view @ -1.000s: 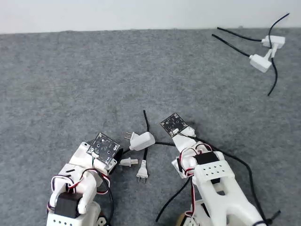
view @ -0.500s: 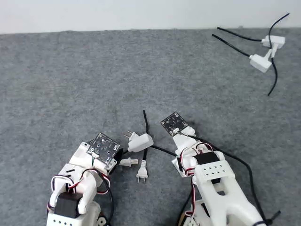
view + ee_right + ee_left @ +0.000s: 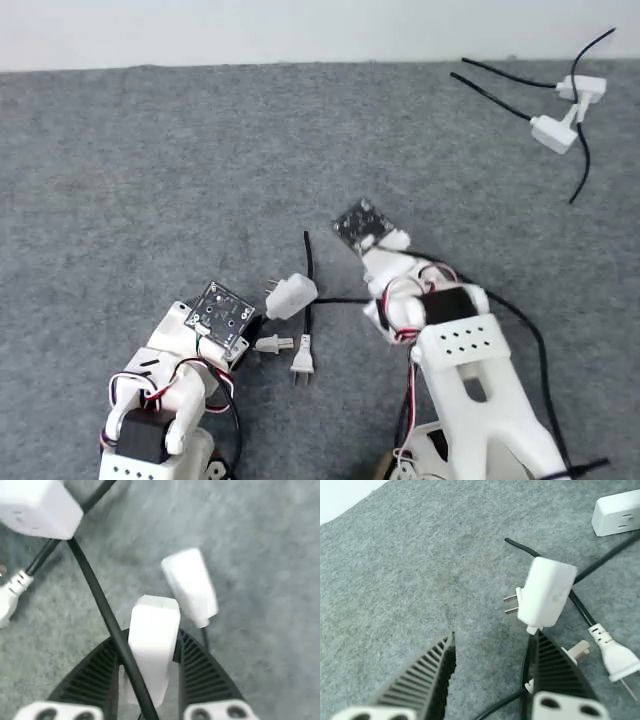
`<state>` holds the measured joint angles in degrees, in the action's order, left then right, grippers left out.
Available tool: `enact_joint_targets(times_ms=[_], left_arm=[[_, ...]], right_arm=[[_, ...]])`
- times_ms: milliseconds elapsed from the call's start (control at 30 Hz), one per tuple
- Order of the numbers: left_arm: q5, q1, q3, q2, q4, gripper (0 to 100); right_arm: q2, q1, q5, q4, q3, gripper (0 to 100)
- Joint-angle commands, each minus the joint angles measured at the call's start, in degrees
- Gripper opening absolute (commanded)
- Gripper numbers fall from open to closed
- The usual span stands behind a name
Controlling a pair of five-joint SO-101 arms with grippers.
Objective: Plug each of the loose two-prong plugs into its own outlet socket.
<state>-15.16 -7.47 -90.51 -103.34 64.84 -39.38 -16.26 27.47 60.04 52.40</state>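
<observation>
no readable text, no legible labels

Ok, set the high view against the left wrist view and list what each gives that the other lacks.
High view's own: two white outlet sockets on black cables at the far corner of the grey mat, and the right arm over its middle. Left wrist view's own: the left gripper open, bare mat between its ribbed fingers, and a white socket block showing its slots. Shared: the blocky white two-prong plug, the slim corded plug and the small plug beside it.
</observation>
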Motion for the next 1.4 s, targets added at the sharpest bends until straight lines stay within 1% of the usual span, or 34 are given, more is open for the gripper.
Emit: enact_joint_targets(times_ms=[0, 267, 367, 533, 633, 700, 867, 1033, 1133, 1367], left_arm=[[0.0, -0.4, 0.2, -0.4, -1.3, 24], [0.0, -0.4, 0.1, -0.4, -1.4, 24], [0.0, -0.4, 0.1, -0.4, -1.4, 24], [0.0, -0.4, 0.1, -0.4, -1.5, 24], [0.0, -0.4, -0.7, -0.4, -2.7, 24], [0.0, -0.4, -0.9, -0.4, -3.1, 24], [0.0, -0.4, -1.0, -0.4, -3.1, 24], [0.0, -0.1, -1.0, -0.4, -3.1, 24], [-0.1, -0.1, -1.0, -0.4, -3.1, 24], [-0.2, -0.4, -1.0, -0.4, -3.0, 24]], right_arm=[[-0.3, 0.5, 0.5, 4.4, -10.0, 0.8], [0.3, 0.3, 0.6, 13.8, -24.3, 0.7], [0.3, -1.8, 0.5, 15.2, -24.3, 0.7], [0.3, -2.1, 0.5, 14.2, -19.3, 0.7], [-0.2, -2.2, 0.5, 11.5, -13.5, 0.7], [0.3, -3.5, 0.5, 8.7, -8.7, 0.7], [-0.1, -10.5, 0.6, -2.2, 6.3, 0.7], [0.3, -17.0, 0.5, -11.6, 16.2, 0.7], [0.3, -18.6, 0.5, -13.6, 18.8, 0.8], [0.3, -18.3, 0.5, -13.5, 19.5, 0.9]])
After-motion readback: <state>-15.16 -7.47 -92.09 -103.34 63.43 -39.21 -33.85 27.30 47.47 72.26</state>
